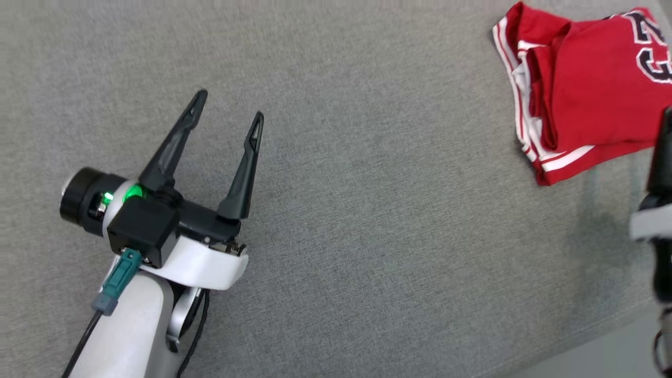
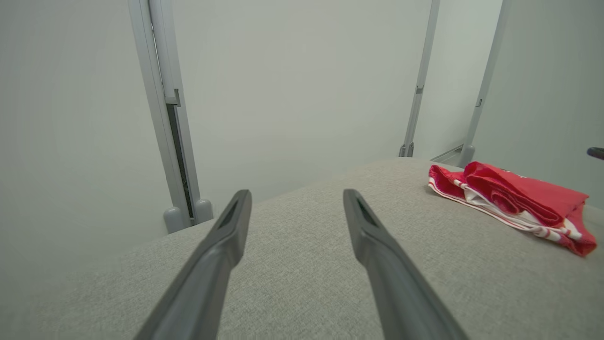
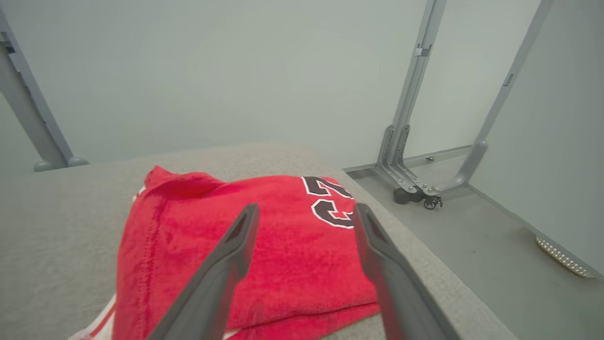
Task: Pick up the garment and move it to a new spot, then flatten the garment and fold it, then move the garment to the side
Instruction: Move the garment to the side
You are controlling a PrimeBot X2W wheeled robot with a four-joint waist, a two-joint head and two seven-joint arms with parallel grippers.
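So the garment [image 1: 583, 100] is a red jersey with white striped trim and dark numbers outlined in white. It sits folded up in a compact bundle at the top right of the head view, on the grey fabric surface [image 1: 367, 210]. From the right wrist view the jersey [image 3: 188, 226] lies close to that surface's edge, with bare floor [image 3: 472, 245] just past it and a grey frame post on little castor wheels [image 3: 427, 203] further back.

The right gripper [image 3: 306, 210] hangs over the near part of the bundle. Its two dark fingers are spread wide apart with nothing pinched between them. The tips are clear of the cloth. In the head view just a sliver of the right arm [image 1: 648, 226] pokes in at the right edge, beside the jersey's lower corner.

The left gripper [image 1: 229, 105] is way off on the other side, well apart from the jersey, over plain grey fabric. Its jaws are wide apart too and it holds nothing, with a green light glowing at its base. Its own wrist view looks along the left gripper [image 2: 297, 196] across the surface, with the jersey [image 2: 519, 203] lying off to the right and pale walls behind.
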